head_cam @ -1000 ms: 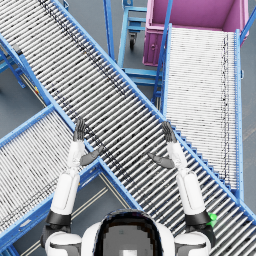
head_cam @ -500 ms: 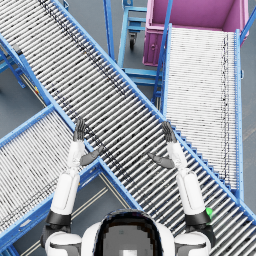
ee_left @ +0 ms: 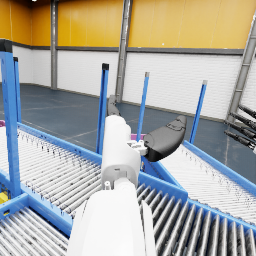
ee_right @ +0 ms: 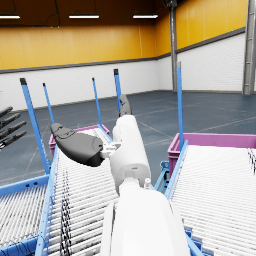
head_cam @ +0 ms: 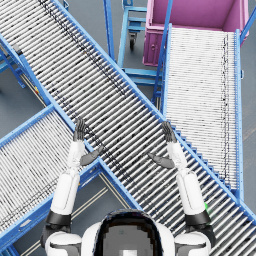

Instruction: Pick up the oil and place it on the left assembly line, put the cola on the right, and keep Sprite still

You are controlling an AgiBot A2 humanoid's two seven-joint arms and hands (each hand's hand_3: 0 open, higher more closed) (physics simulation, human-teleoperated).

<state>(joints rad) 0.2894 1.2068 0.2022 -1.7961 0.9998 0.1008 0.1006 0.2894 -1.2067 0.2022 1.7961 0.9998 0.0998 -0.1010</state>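
Note:
No oil or cola shows clearly in any view, but a bit of green, likely the Sprite, shows beside my right arm in the head view. My left hand [head_cam: 80, 145] hovers open over the left edge of the central roller conveyor [head_cam: 115, 115], fingers straight and thumb spread inward. My right hand [head_cam: 167, 147] is held open over the same conveyor's right part, mirrored to the left one. In the left wrist view my left hand [ee_left: 162, 140] holds nothing, and the other hand's fingertips [ee_left: 240, 127] show at the side. In the right wrist view my right hand [ee_right: 82, 145] holds nothing either.
A left roller line [head_cam: 30, 160] branches off at the lower left. A right roller line [head_cam: 200, 95] runs up to a magenta bin [head_cam: 200, 15]. Blue frame rails and posts [head_cam: 107, 25] border the conveyors, with grey floor between them.

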